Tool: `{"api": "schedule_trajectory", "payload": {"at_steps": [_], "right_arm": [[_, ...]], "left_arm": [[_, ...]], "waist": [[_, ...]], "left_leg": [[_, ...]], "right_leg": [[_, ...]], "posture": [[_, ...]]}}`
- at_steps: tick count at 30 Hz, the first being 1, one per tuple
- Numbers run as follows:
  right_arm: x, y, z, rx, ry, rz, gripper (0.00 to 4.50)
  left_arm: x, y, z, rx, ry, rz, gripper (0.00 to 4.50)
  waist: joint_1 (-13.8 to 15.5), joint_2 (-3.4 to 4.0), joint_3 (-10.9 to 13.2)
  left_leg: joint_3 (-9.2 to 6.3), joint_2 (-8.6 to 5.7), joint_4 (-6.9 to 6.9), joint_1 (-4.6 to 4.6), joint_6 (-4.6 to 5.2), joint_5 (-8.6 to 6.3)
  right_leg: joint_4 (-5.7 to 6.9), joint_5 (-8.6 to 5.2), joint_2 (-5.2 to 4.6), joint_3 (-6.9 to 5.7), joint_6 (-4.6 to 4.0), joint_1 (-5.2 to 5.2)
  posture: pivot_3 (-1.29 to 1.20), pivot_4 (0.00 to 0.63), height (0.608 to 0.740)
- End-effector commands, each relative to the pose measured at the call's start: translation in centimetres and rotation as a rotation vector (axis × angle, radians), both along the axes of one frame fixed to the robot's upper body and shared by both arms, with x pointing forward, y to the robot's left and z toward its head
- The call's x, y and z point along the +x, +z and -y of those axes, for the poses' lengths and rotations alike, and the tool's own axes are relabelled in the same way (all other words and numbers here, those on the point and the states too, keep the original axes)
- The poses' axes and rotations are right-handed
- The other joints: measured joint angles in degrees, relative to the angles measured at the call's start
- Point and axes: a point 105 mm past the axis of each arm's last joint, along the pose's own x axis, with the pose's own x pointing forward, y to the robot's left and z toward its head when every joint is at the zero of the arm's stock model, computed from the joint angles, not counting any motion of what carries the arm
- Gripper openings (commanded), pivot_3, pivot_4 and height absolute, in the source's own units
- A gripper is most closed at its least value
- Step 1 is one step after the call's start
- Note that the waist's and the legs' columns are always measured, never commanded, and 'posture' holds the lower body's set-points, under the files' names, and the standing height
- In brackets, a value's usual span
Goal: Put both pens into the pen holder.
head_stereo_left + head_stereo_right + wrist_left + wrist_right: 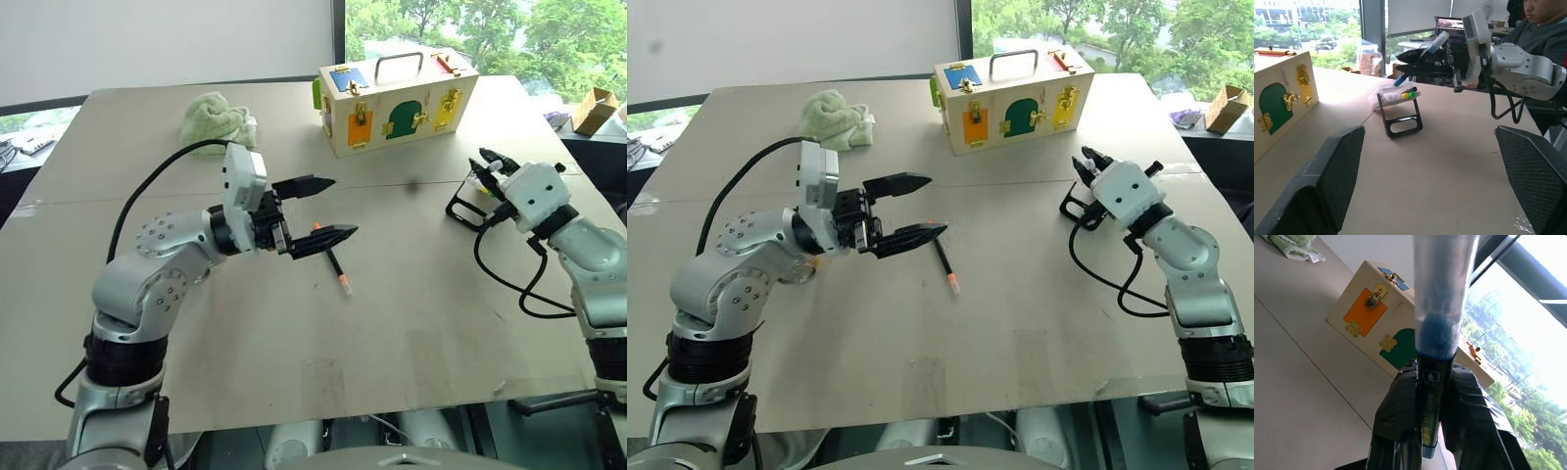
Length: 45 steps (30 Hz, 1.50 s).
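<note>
Cloth first: at about eleven o'clock on the grey table point(294, 372) I see a crumpled green towel point(216, 119) lying by itself. Below it, at roughly nine o'clock, my left gripper point(328, 209) hangs above the tabletop, pointing toward three o'clock, its two black fingers spread wide with nothing between them. Just under the lower finger, near the middle of the table, the orange-capped pen point(335, 262) lies flat on the surface, its orange end toward six o'clock and its middle hidden behind that finger; I cannot tell whether the finger touches it, though it looks to sit above it. At twelve o'clock stands the wooden latch box point(397, 103) with its metal handle and its orange, green and yellow doors, well apart from both arms. Over at three o'clock is the pen holder point(1399, 106), a small black frame propped at a tilt with a clear top and small yellow and green items inside. My right gripper point(1406, 61) is at the holder, its fingers pressed together on the blue-ended pen point(1437, 338); in the right wrist view the black barrel is pinched between the pads and the clear cap with blue inside sticks out beyond them, and in the left wrist view the pen's lower blue end is at the holder's top
</note>
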Motion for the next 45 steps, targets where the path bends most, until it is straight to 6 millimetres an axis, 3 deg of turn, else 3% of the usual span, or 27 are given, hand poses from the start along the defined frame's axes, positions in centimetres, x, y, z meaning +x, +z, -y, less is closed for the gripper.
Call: {"api": "schedule_trajectory", "payload": {"at_steps": [1, 10, 12, 17, 21, 25, 29, 33, 37, 41, 45], "right_arm": [[0.3, 1.2, 0.6, 0.046, -0.015, 0.04, 0.11], [1.6, 0.8, 1.6, 0.05, -0.063, 0.047, 0.11], [1.9, 0.8, 1.9, 0.034, -0.081, 0.054, 1.13], [2.1, 1.2, 2.1, 0.098, -0.096, 0.073, 3.21], [1.5, 3.6, 1.6, 0.225, -0.074, 0.129, 3.21], [1.4, 3.6, 0.7, 0.247, -0.029, 0.072, 3.21], [0.0, 1.3, -3.1, 0.333, 0.168, -0.224, 3.21], [-3.0, -2.4, -6.9, 0.245, 0.336, -0.536, 3.21], [-5.3, -6.3, -9.7, 0.132, 0.401, -0.751, 3.21], [-5.7, -8.1, -12.4, 0.09, 0.419, -0.794, 3.21], [-4.8, -8.3, -14.3, 0.118, 0.425, -0.785, 3.21]], "left_arm": [[0.7, 0.3, -0.1, 0.016, 0.07, 0.029, 4.46], [1.0, 0.3, 0.1, 0.007, 0.078, 0.008, 4.46], [1.0, 0.6, 0.1, -0.003, 0.074, 0.008, 4.5], [1.0, 0.6, 0.1, 0.003, 0.071, 0.004, 4.5], [1.3, 0.1, -0.5, 0.025, 0.109, 0.005, 4.5], [1.3, -0.5, -0.9, 0.035, 0.112, -0.018, 4.5], [1.5, -1.7, -2.0, 0.065, 0.154, -0.055, 4.5], [0.3, -4.0, -4.1, 0.141, 0.148, -0.127, 4.5], [-3.0, -6.8, -6.8, 0.303, 0.072, -0.262, 4.5], [-3.6, -7.9, -9.8, 0.423, 0.135, -0.285, 4.5], [-3.0, -7.6, -10.0, 0.34, 0.208, -0.283, 4.5]], "waist": [[-0.05, 0.0, 0.0], [-0.08, 0.03, 0.02], [-0.08, 0.03, 0.02], [-0.1, 0.03, 0.02], [-0.18, 0.07, 0.04], [-0.21, 0.08, 0.05], [-0.17, 0.08, 0.04], [-0.41, 0.12, 0.06], [-0.48, 0.12, 0.07], [-0.16, 0.17, 0.1], [0.02, 0.17, 0.1]], "left_leg": [[0.0, 0.0, 0.0, 0.01, 0.0, 0.0], [0.0, 0.0, 0.01, 0.01, 0.0, 0.0], [0.0, 0.0, 0.01, 0.01, 0.0, 0.0], [0.0, 0.0, 0.01, 0.01, 0.0, 0.0], [0.0, 0.0, 0.01, 0.01, 0.0, 0.0], [0.0, 0.0, 0.02, 0.02, -0.01, 0.0], [0.0, 0.01, 0.01, 0.01, 0.0, 0.0], [-0.01, 0.04, 0.0, 0.0, 0.0, 0.0], [-0.01, 0.03, -0.02, 0.01, 0.02, -0.01], [-0.02, 0.04, -0.02, 0.03, 0.03, -0.02], [-0.07, 0.02, 0.02, 0.01, 0.04, -0.03]], "right_leg": [[0.0, 0.0, 0.0, 0.0, 0.0, 0.0], [0.02, 0.0, 0.0, 0.0, 0.0, 0.0], [0.04, 0.0, 0.0, 0.0, 0.0, -0.01], [0.03, 0.0, 0.0, 0.0, 0.0, 0.0], [0.05, 0.0, 0.01, 0.0, 0.0, -0.01], [0.05, 0.0, 0.0, 0.01, 0.0, 0.0], [0.06, 0.0, 0.0, 0.0, -0.01, 0.0], [0.04, 0.0, 0.0, 0.01, -0.01, -0.02], [0.07, 0.0, -0.02, 0.02, -0.03, -0.05], [0.11, -0.01, -0.04, 0.01, -0.05, -0.1], [0.13, 0.01, -0.07, -0.03, -0.04, -0.09]], "posture": [[0.0, 0.15, 0.74], [0.0, 0.15, 0.74], [0.0, 0.15, 0.74], [0.0, 0.15, 0.74], [0.0, 0.15, 0.74], [0.0, 0.15, 0.74], [0.0, 0.15, 0.74], [0.0, 0.15, 0.74], [0.0, 0.15, 0.74], [0.0, 0.15, 0.74], [0.0, 0.15, 0.74]]}}
